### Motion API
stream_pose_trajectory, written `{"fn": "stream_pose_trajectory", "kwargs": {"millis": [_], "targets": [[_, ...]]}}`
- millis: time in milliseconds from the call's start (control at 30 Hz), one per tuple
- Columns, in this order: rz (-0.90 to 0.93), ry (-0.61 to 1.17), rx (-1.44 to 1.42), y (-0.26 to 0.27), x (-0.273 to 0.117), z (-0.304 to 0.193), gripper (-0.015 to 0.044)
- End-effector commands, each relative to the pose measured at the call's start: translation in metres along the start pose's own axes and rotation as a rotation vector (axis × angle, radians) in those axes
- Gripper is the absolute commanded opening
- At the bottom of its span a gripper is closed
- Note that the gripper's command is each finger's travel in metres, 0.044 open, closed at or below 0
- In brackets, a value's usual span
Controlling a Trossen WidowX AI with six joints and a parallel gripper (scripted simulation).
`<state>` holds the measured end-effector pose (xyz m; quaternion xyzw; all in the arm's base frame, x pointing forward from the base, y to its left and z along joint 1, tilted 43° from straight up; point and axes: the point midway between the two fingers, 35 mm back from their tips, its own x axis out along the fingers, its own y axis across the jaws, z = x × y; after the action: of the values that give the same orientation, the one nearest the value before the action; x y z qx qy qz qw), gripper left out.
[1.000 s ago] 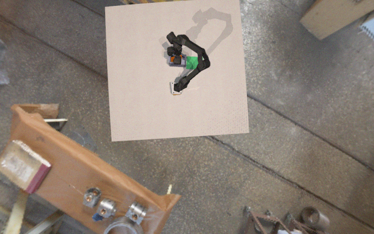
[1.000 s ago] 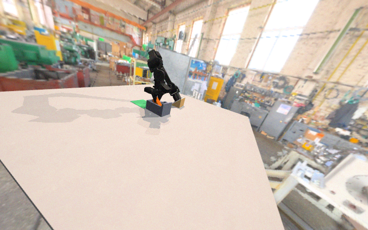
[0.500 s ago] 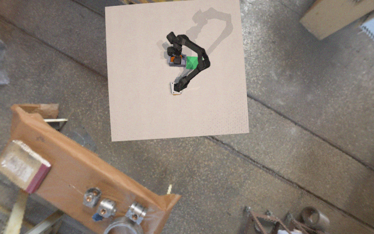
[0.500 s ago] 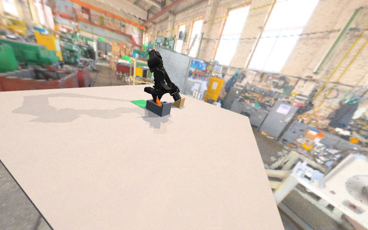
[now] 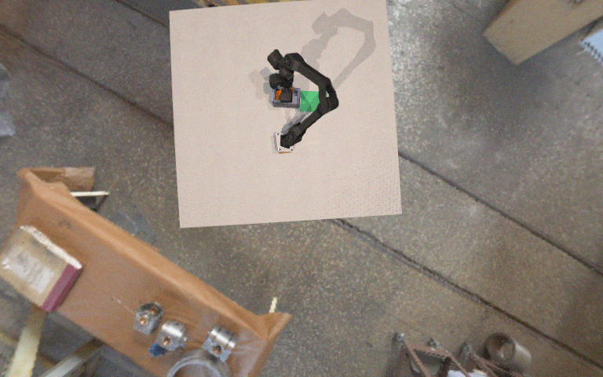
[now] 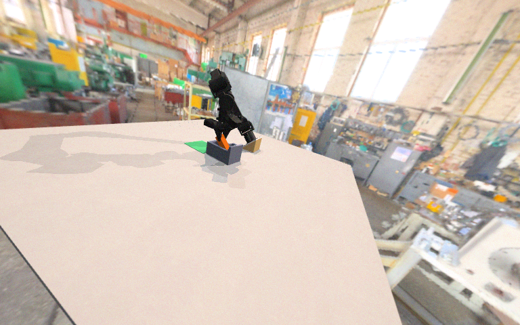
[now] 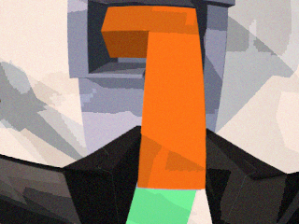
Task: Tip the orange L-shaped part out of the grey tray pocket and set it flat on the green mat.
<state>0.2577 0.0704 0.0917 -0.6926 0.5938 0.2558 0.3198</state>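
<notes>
The orange L-shaped part [image 5: 278,94] [image 6: 223,142] [image 7: 173,70] is tilted steeply. Its L-shaped end is down in the pocket of the grey tray [image 5: 286,105] [image 6: 220,153] [image 7: 78,56], and its straight end is raised above the tray's rim. My gripper [image 6: 220,135] [image 7: 171,134] is shut on the raised straight end, with one black finger against each side in the wrist view. In the top view the arm hides the fingertips. The green mat [image 5: 307,102] [image 6: 196,145] [image 7: 161,205] lies beside the tray, with nothing seen on it.
The arm's base stands on a small mounting plate [image 5: 278,143], whose tan side [image 6: 254,145] shows in the exterior view. The arm's links [image 5: 329,100] arch over the mat's side in the top view. The tray's walls stand around the part's lower end.
</notes>
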Motion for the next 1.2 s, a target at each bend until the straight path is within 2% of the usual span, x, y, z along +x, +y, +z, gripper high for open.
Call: {"fn": "stream_pose_trajectory", "kwargs": {"millis": [0,1167], "targets": [[-0.003,-0.008,0.002,-0.001,-0.007,0.001,0.0000],[-0.009,-0.014,0.001,0.000,-0.061,0.001,0.0000]]}}
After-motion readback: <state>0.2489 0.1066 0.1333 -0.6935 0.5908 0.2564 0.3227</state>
